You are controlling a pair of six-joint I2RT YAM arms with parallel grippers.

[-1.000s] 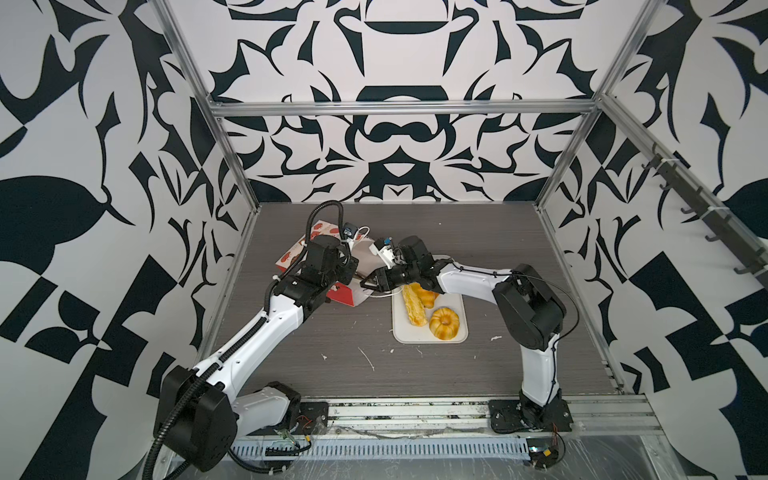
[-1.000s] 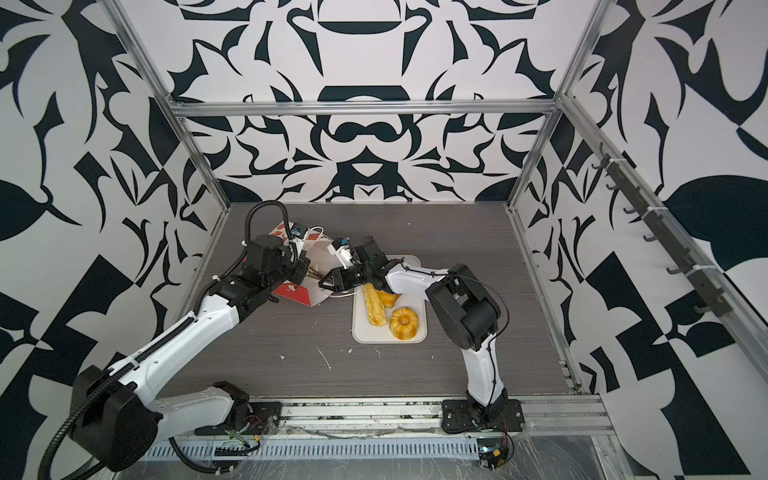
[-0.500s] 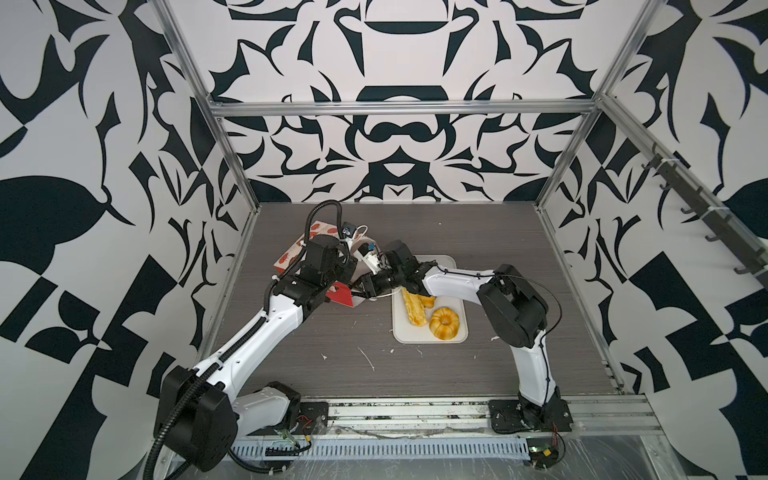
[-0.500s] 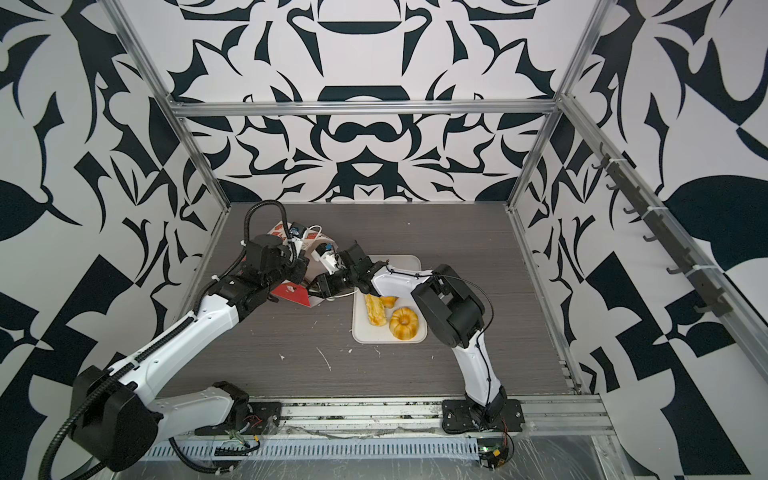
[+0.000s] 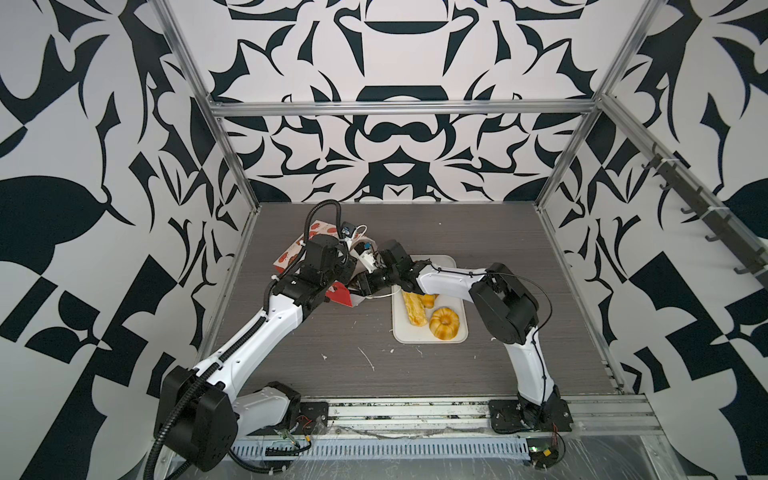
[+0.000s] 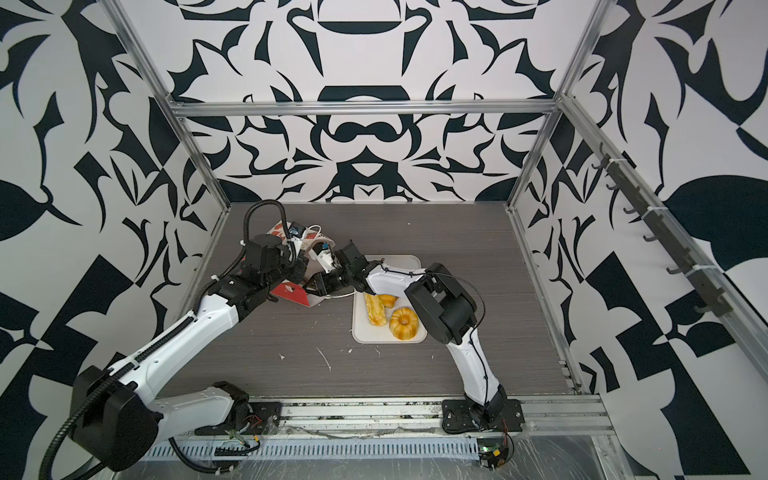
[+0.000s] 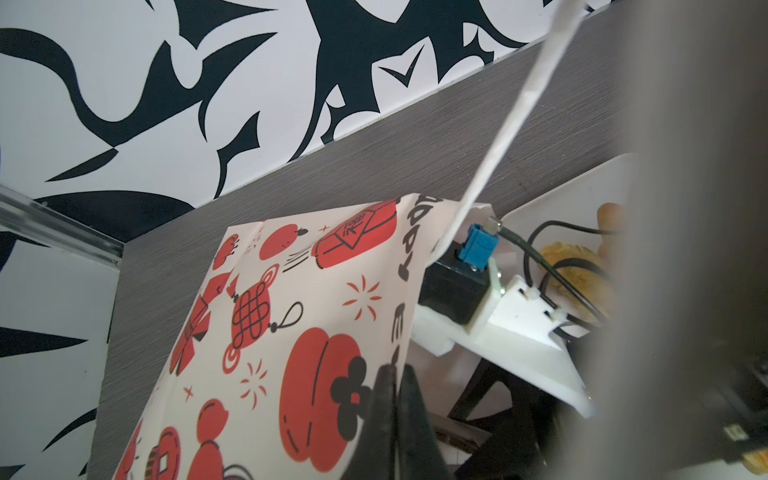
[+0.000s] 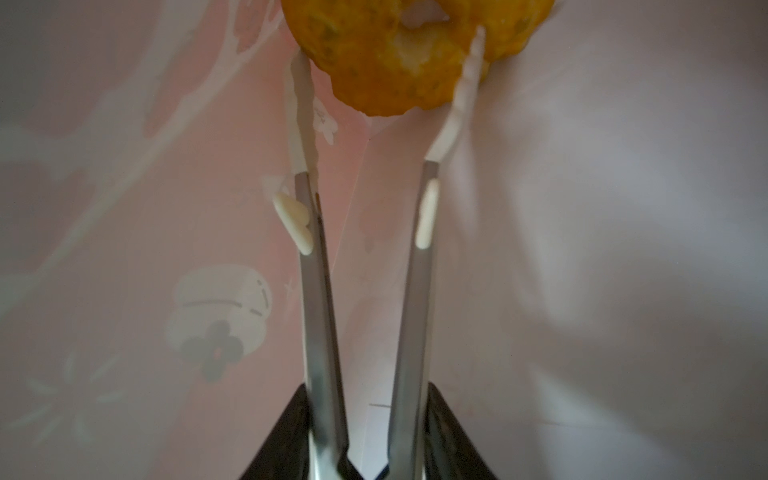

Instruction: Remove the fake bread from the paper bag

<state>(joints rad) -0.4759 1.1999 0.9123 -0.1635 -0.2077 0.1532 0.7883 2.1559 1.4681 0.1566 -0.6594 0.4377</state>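
The paper bag (image 5: 340,296) (image 6: 291,293) lies tilted at mid-left, its mouth facing right. My left gripper (image 7: 395,374) is shut on the rim of the bag (image 7: 291,311). My right gripper (image 8: 368,386) is shut on metal tongs (image 8: 320,291) and reaches into the bag's mouth (image 5: 365,286). Inside, an orange ring of fake bread (image 8: 374,62) lies at the tongs' white tips, which flank its near side. On the white tray (image 5: 449,266) (image 6: 399,261) lie a long stick (image 5: 415,309), a ring bun (image 5: 444,323) and a smaller piece (image 5: 429,299).
A white cord handle (image 7: 519,116) hangs up from the bag's rim. White scraps (image 5: 368,357) lie on the grey table in front. Metal frame posts and patterned walls close in the table on three sides.
The right arm has pushed left, carrying the tongs deeper into the bag's mouth. The left arm has kept its hold on the bag's rim.
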